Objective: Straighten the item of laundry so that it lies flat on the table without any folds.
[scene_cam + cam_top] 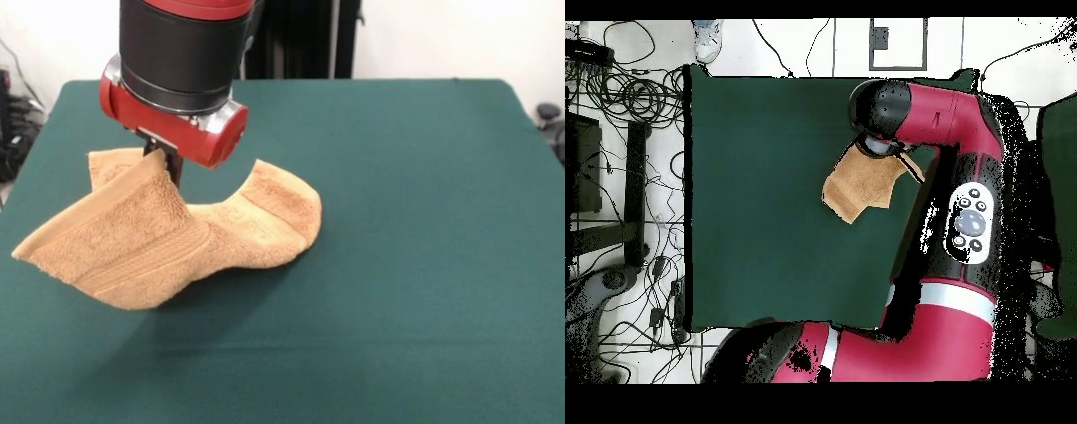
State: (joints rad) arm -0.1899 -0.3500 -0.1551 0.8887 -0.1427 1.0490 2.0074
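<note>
From my remote console: the red and black Sawyer arm (pixel 181 71) comes down at about 11 o'clock in the front view, its dark gripper (pixel 165 162) pinched shut on the upper edge of the tan-orange terry-cloth hand towel (pixel 168 238). The towel hangs from that pinch like a tent, one half lifted off the cloth and sloping down toward 8 o'clock, where its lower corner hovers above its own shadow (a woven band runs across this raised part). The other half trails toward 3 o'clock and rests on the large table covered in dark green cloth (pixel 415 265), its far end curled upward. A further flap pokes out behind the gripper toward 10 o'clock.

From overhead, the towel (pixel 855 190) shows as a bunched, uneven patch just right of the table's (pixel 755 220) middle, at about 2 o'clock, partly hidden beneath the arm's (pixel 965 200) black wrist. The gripper itself is only partly hidden there.
</note>
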